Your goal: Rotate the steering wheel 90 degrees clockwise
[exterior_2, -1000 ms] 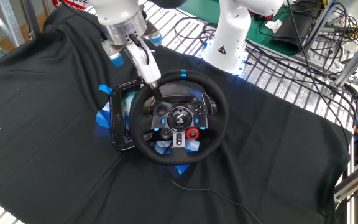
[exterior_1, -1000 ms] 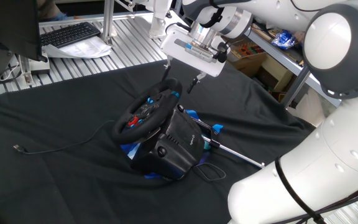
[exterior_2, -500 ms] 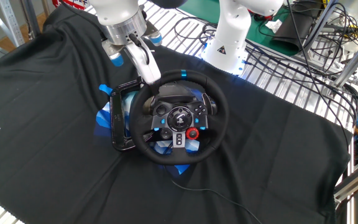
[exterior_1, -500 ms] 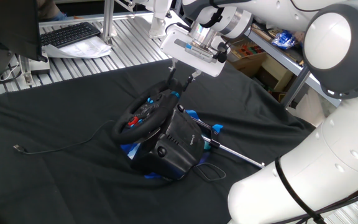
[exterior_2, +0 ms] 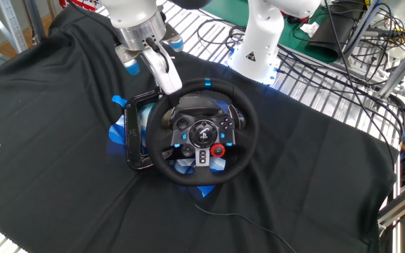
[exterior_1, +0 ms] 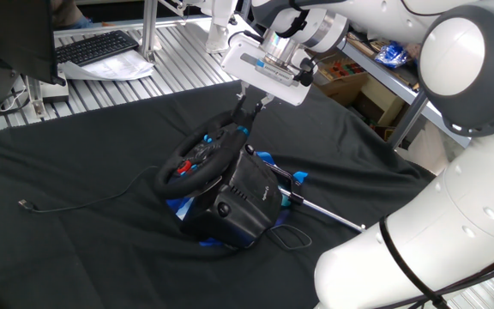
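The black steering wheel [exterior_1: 197, 156] stands tilted on its boxy base [exterior_1: 243, 199] in the middle of the black cloth. In the other fixed view the steering wheel [exterior_2: 202, 133] faces the camera, with red and blue hub buttons and the blue rim stripe [exterior_2: 207, 83] at the top. My gripper [exterior_1: 249, 112] comes down from above and its fingers are open around the upper rim. In the other fixed view the gripper [exterior_2: 169, 86] sits at the rim's upper left, just left of the blue stripe.
A thin cable [exterior_1: 84, 199] runs left from the base across the cloth. A metal rod with blue clamps [exterior_1: 311, 206] lies right of the base. A keyboard [exterior_1: 97, 47] and papers sit at the back. A white robot base [exterior_2: 262, 39] and cables [exterior_2: 343, 28] are behind the wheel.
The gripper fingers, spread apart above the rim a second ago, are still open around the upper rim. The wheel has not visibly turned.
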Available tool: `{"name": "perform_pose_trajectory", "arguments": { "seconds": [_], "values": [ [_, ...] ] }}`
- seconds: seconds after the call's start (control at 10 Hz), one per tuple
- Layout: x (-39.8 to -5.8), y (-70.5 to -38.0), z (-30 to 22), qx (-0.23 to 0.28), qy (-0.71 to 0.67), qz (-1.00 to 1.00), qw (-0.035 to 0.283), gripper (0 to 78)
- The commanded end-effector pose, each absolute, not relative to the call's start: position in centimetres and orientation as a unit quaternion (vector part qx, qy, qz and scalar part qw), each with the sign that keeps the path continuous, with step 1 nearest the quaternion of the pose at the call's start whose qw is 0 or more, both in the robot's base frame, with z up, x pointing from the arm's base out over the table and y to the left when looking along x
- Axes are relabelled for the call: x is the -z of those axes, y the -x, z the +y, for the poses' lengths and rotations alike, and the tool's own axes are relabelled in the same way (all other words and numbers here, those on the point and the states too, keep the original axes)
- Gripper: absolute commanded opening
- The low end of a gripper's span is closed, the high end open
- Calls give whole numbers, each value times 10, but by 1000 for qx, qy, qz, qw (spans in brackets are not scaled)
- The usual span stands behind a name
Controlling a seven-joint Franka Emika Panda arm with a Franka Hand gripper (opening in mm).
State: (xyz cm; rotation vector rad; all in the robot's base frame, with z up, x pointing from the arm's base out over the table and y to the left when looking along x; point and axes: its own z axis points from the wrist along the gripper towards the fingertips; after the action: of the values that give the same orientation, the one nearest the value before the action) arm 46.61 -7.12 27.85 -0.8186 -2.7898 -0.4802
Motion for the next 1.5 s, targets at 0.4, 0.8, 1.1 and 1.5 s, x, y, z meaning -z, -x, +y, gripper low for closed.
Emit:
{"name": "perform_pose_trajectory", "arguments": {
  "seconds": [0.4, 0.8, 1.1, 1.5],
  "values": [
    [-288, -463, -70, 157, 283, -942, 94, 11],
    [-293, -454, -62, 155, 289, -940, 93, 11],
    [-301, -446, -52, 148, 297, -939, 91, 11],
    [-303, -438, -48, 145, 304, -939, 72, 11]
  ]
}}
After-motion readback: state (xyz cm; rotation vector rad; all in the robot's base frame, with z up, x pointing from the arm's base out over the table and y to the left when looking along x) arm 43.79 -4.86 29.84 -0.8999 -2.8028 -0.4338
